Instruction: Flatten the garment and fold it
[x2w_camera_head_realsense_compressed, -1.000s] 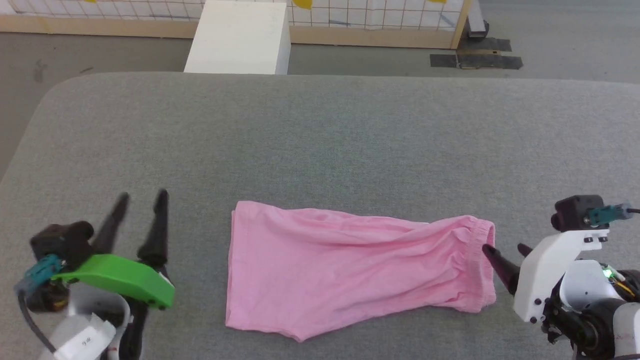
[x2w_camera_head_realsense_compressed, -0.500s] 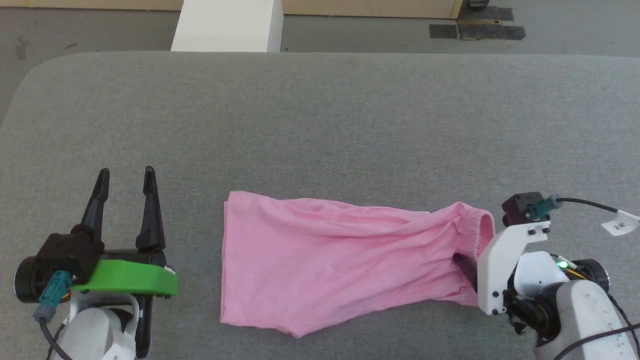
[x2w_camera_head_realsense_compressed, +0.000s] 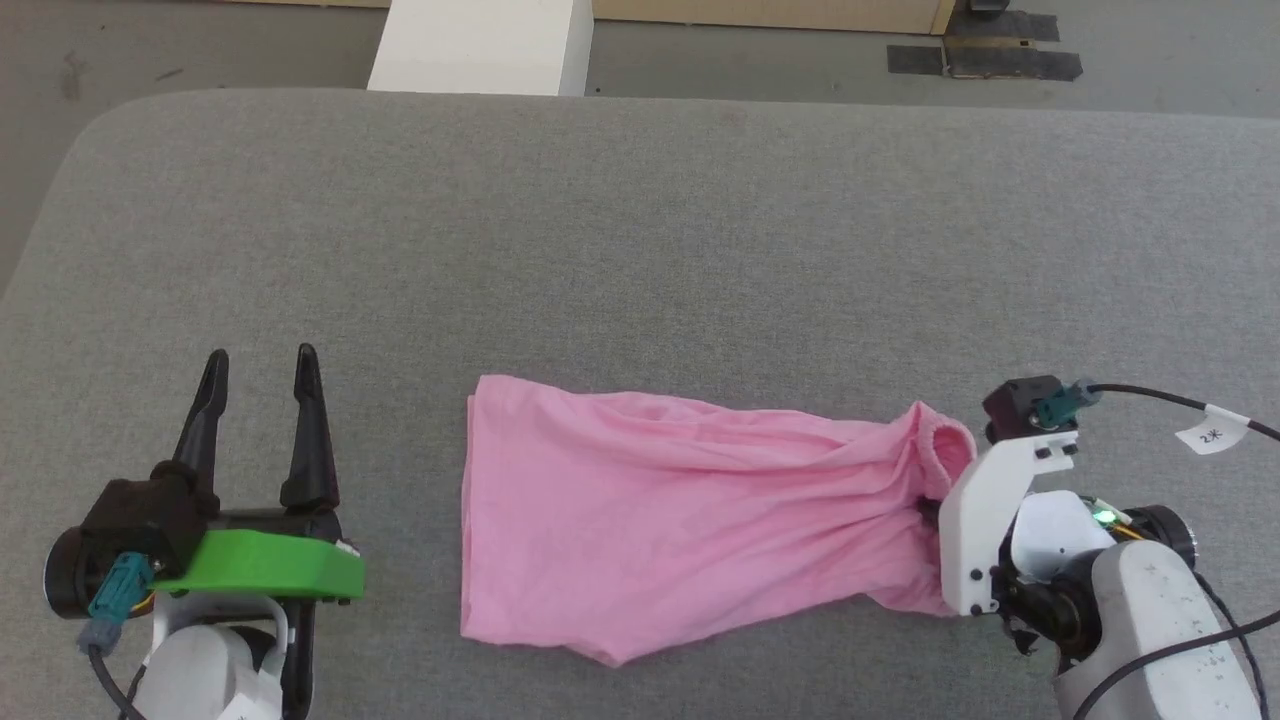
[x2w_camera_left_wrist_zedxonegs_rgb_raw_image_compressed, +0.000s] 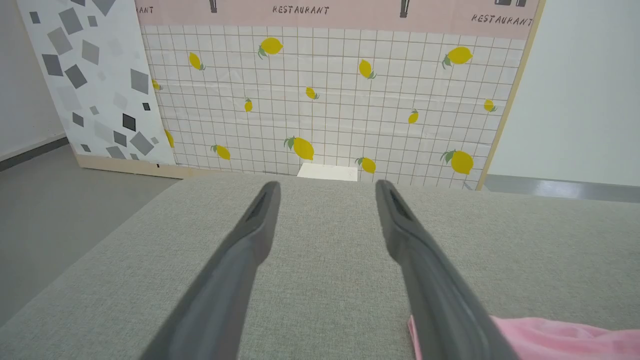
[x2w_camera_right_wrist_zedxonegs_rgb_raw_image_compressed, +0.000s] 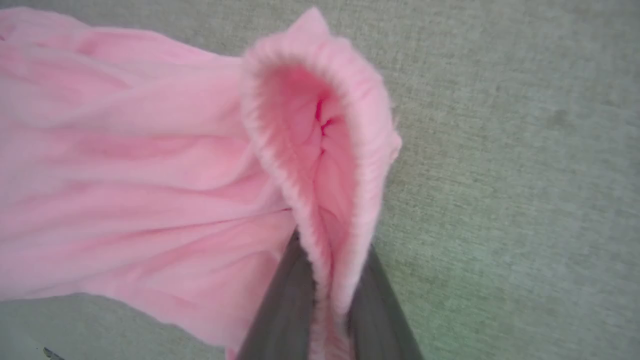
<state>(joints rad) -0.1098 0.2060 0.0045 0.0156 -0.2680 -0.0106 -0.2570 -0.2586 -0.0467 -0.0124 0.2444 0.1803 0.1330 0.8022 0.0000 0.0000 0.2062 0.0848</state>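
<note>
- The pink shorts (x2w_camera_head_realsense_compressed: 680, 520) lie on the near half of the grey table (x2w_camera_head_realsense_compressed: 640, 220). They are stretched sideways, with the leg hems toward the robot's left and the gathered waistband (x2w_camera_head_realsense_compressed: 940, 450) toward its right.
- The right tool (x2w_camera_head_realsense_compressed: 928, 505) is clamped on the waistband. In the right wrist view its two dark fingers (x2w_camera_right_wrist_zedxonegs_rgb_raw_image_compressed: 285, 310) pinch the elastic edge between them.
- Above that grip the waistband gapes in an open loop, lifted off the table, and its inside shows.
- Long creases run from the gripped end across the fabric toward the hems. The left part of the shorts lies flat on the table.
- The left tool (x2w_camera_head_realsense_compressed: 260, 358) sits well apart from the shorts, on their left. Its fingers are spread wide, hold nothing and point away from the robot.
- In the left wrist view a corner of the shorts (x2w_camera_left_wrist_zedxonegs_rgb_raw_image_compressed: 550, 340) shows at the lower right, just beside one finger.
- Past the table's far edge a white box (x2w_camera_head_realsense_compressed: 480, 45) stands on the floor, with a lemon-print tiled panel (x2w_camera_left_wrist_zedxonegs_rgb_raw_image_compressed: 325, 100) behind it.
</note>
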